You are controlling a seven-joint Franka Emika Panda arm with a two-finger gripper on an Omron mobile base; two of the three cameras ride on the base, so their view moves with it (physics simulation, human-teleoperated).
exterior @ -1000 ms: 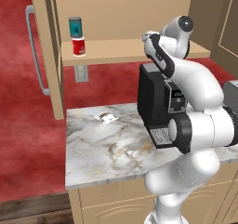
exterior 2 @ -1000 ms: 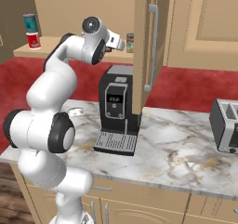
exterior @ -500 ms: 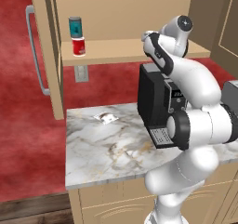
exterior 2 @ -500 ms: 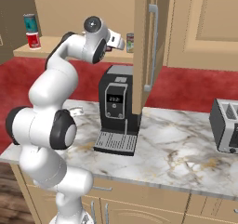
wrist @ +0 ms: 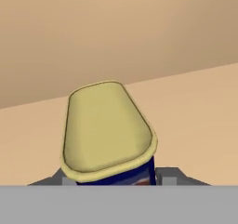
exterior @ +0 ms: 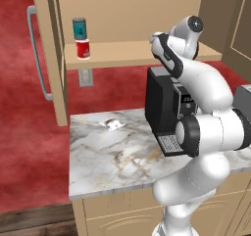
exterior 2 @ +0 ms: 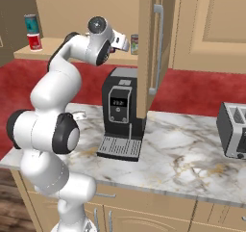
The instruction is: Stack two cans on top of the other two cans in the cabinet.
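Pincer at dark blue can on cabinet shelf

Pincer (wrist: 116,179) fingers flank the dark blue can (wrist: 109,130), yellowish top; whether they're pinching it — can't tell. Teal can (exterior: 79,28) sits atop red can (exterior: 83,49) at shelf's left end. Silvery can (exterior 2: 134,44) w/ greenish label stands on the cabinet (exterior: 142,51) shelf beside the door edge.

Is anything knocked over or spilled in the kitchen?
Nothing stands out. The teal can sits straight on the red can on the cabinet shelf. The dark blue can stands between the hand's fingers. A small packet lies on the counter, not spilled.
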